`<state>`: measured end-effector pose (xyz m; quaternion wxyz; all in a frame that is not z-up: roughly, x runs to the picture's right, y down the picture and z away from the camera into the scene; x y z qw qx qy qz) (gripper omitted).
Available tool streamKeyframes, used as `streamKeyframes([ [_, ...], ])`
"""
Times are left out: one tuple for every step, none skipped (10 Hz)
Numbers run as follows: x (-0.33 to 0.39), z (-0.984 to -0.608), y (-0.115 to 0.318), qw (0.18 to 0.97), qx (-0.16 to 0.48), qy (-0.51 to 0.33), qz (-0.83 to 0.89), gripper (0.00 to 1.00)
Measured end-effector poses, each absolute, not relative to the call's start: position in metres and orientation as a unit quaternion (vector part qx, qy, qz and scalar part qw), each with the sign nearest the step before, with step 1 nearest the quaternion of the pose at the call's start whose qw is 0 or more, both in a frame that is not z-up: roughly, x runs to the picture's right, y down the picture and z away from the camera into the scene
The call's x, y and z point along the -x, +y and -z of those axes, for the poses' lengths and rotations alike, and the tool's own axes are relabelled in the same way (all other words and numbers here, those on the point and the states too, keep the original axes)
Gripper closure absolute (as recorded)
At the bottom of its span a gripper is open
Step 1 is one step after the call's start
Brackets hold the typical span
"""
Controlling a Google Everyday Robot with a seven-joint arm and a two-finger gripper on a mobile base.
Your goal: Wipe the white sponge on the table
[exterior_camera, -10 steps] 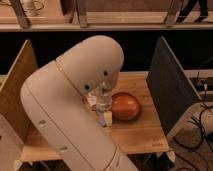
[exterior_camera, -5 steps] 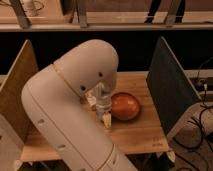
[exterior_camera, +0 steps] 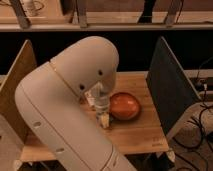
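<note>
End effector (exterior_camera: 103, 115) at white sponge (exterior_camera: 104, 121) on table (exterior_camera: 146, 134), beside orange pan (exterior_camera: 125, 106)

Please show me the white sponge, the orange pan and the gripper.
white sponge (exterior_camera: 104, 121), camera view, front face
orange pan (exterior_camera: 124, 106), camera view, middle of its orange surface
gripper (exterior_camera: 102, 111), camera view, its tip, just above the white sponge

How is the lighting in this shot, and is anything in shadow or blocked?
Camera view: warm, dim light; the table is evenly lit, while the band behind it is nearly black. The robot arm fills the foreground and hides much of the table. The gripper hangs beside the orange pan, with the white sponge at its tip.
</note>
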<state>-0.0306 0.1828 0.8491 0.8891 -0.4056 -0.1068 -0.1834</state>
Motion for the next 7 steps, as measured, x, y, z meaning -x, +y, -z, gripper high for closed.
streamKeyframes([
  [0.038, -0.846, 0.185, 0.887, 0.404, -0.111, 0.193, 0.94],
  [0.049, -0.842, 0.188, 0.884, 0.402, -0.117, 0.208, 0.96],
  [0.059, -0.84, 0.192, 0.878, 0.404, -0.12, 0.227, 0.96],
  [0.069, -0.842, 0.196, 0.873, 0.406, -0.12, 0.24, 0.96],
  [0.075, -0.844, 0.198, 0.869, 0.41, -0.12, 0.248, 0.96],
  [0.08, -0.849, 0.196, 0.868, 0.41, -0.118, 0.255, 0.96],
  [0.084, -0.855, 0.191, 0.868, 0.407, -0.115, 0.261, 0.96],
])
